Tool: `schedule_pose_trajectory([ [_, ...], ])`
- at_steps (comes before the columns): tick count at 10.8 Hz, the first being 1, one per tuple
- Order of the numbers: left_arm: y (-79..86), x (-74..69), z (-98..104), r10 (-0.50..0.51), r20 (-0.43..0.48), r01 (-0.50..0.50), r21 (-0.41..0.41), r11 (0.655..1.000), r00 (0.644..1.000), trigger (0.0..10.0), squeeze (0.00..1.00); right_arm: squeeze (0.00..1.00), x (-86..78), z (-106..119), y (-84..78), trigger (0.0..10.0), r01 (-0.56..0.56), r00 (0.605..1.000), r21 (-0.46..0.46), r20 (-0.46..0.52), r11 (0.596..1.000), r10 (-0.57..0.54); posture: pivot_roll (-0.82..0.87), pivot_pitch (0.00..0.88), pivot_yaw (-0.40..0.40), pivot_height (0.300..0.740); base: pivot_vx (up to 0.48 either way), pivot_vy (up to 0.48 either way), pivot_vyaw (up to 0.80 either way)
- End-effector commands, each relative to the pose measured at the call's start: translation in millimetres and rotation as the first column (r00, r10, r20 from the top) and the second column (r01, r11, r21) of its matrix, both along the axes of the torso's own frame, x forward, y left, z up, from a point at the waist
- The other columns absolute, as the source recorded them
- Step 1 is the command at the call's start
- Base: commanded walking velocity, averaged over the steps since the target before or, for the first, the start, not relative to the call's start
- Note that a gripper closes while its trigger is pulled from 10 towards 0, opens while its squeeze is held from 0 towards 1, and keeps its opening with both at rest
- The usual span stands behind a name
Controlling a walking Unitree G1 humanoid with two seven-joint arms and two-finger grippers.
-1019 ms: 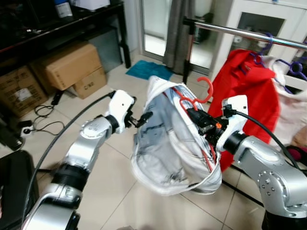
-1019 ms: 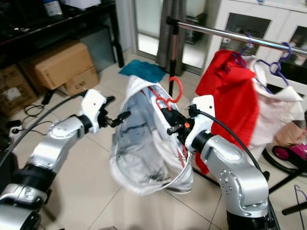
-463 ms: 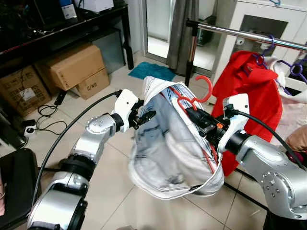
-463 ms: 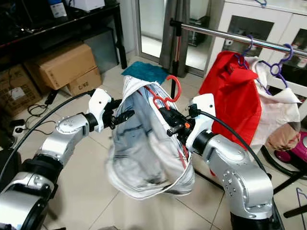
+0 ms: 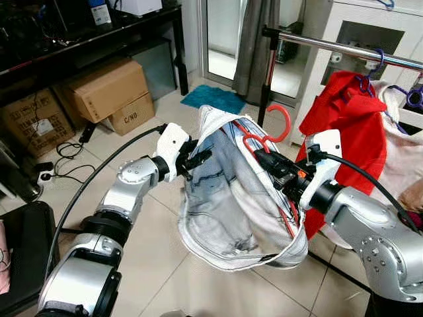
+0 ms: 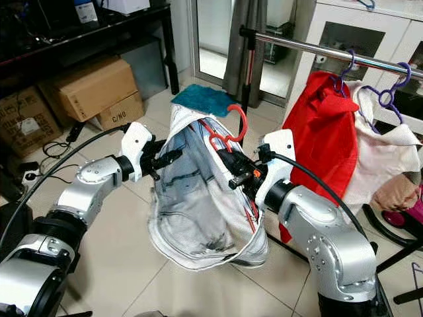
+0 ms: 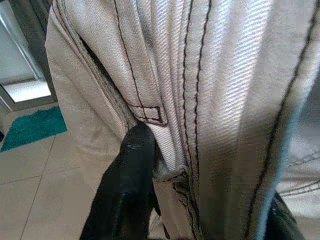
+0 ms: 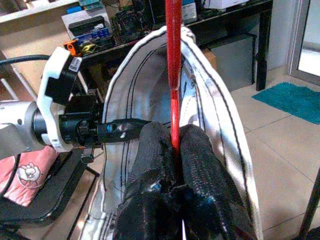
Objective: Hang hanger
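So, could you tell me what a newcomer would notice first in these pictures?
Probably the pale garment held up between both arms: the left gripper is open around its edge, the right gripper clamps the red hanger inside it. Behind hangs a red garment on a metal rail.

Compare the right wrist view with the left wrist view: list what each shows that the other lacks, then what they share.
Right wrist view alone: the right gripper clamped on the red hanger, plus the left gripper and a dark shelf.

Left wrist view alone: one of the left gripper's fingers tucked into a stitched fold.

Both: the white garment, a teal mat and tiled floor.
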State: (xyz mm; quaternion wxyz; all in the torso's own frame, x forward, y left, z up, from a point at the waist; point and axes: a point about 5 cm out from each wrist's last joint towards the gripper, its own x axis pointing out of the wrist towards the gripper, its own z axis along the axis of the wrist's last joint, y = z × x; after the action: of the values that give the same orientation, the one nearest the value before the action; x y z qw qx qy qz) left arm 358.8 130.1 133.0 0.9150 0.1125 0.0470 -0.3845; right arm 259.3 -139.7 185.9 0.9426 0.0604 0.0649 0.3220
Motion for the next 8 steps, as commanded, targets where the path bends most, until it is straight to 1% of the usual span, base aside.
schedule_pose_trajectory([
  [1,-0.2,3.4,8,-0.009,0.023,0.009,-0.005,1.0,1.0,0.0,0.0,0.0,-4.5,15,5.3,0.0,-0.049,0.995,0.026,0.084,0.998,0.046,-0.07,0.0,0.051,0.74,0.0,0.0,0.0],
  [5,-2.6,3.0,13,-0.032,0.035,0.033,-0.028,0.999,0.999,0.0,0.0,0.0,-4.1,13,4.4,0.0,-0.038,0.996,0.015,0.077,0.999,0.037,-0.06,0.0,0.054,0.74,0.0,0.0,0.0],
  [6,-0.8,1.8,18,-0.049,0.041,0.051,-0.037,0.998,0.998,0.0,0.0,0.0,-4.2,8,2.2,0.0,-0.029,0.998,-0.015,0.054,0.999,0.03,-0.07,0.0,0.056,0.74,0.0,0.0,0.0],
  [7,-0.6,-2.2,25,-0.108,0.04,0.108,-0.018,0.994,0.993,0.0,0.0,0.0,-5.7,-1,-0.3,0.0,-0.031,0.999,-0.068,0.007,0.997,0.031,-0.07,0.0,0.056,0.74,0.0,0.0,0.0],
  [8,1.5,-5.1,38,-0.153,0.042,0.154,-0.03,0.988,0.987,0.0,0.0,0.0,-9.4,-11,-1.9,0.0,-0.054,0.998,-0.121,-0.044,0.991,0.049,-0.07,0.0,0.055,0.74,0.0,0.0,0.0],
])
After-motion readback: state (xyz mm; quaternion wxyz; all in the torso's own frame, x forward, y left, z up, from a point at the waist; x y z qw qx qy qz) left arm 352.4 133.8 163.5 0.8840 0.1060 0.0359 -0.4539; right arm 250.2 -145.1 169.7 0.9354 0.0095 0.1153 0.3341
